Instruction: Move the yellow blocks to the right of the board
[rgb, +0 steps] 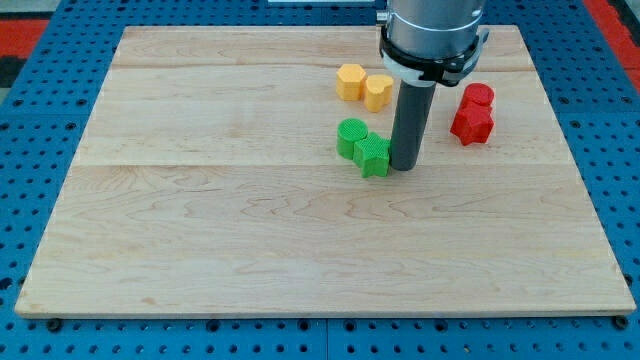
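Two yellow blocks lie side by side near the view's top centre: a hexagonal one (350, 81) and a heart-like one (378, 91) just to its right. My tip (405, 167) is at the lower end of the dark rod, below and slightly right of the yellow blocks. It stands right next to the right side of a green star-shaped block (374, 156), touching or nearly touching it. A green round block (351, 136) sits against that one on its upper left.
Two red blocks stand at the view's right: a round one (478, 98) above a star-shaped one (471, 124). The wooden board (200, 230) lies on a blue perforated base. The arm's grey body hangs over the board's top edge.
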